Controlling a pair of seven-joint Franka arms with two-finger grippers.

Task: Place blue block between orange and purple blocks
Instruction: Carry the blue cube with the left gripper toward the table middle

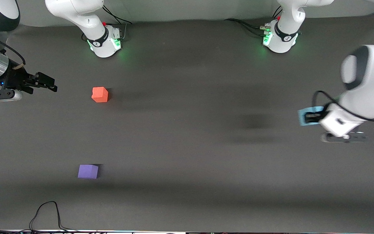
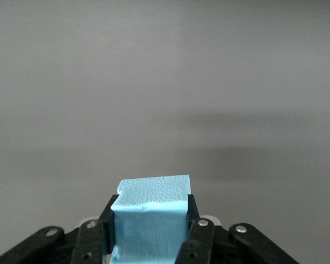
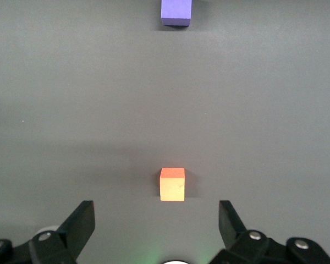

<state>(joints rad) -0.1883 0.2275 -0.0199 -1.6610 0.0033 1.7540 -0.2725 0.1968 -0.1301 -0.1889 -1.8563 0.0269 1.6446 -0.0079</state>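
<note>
My left gripper (image 1: 309,117) is shut on the light blue block (image 1: 301,119) and holds it in the air over the left arm's end of the table. In the left wrist view the blue block (image 2: 151,212) sits squeezed between the gripper's (image 2: 150,234) two black fingers. The orange block (image 1: 100,94) lies toward the right arm's end. The purple block (image 1: 88,171) lies nearer the front camera than the orange one, with bare table between them. My right gripper (image 1: 48,83) is open and empty, up beside the orange block. The right wrist view shows that gripper (image 3: 155,213), the orange block (image 3: 172,184) and the purple block (image 3: 176,12).
The two arm bases (image 1: 106,41) (image 1: 281,38) stand along the table's edge farthest from the front camera. A black cable (image 1: 45,213) loops on the dark grey table (image 1: 187,156) at the edge nearest that camera, near the purple block.
</note>
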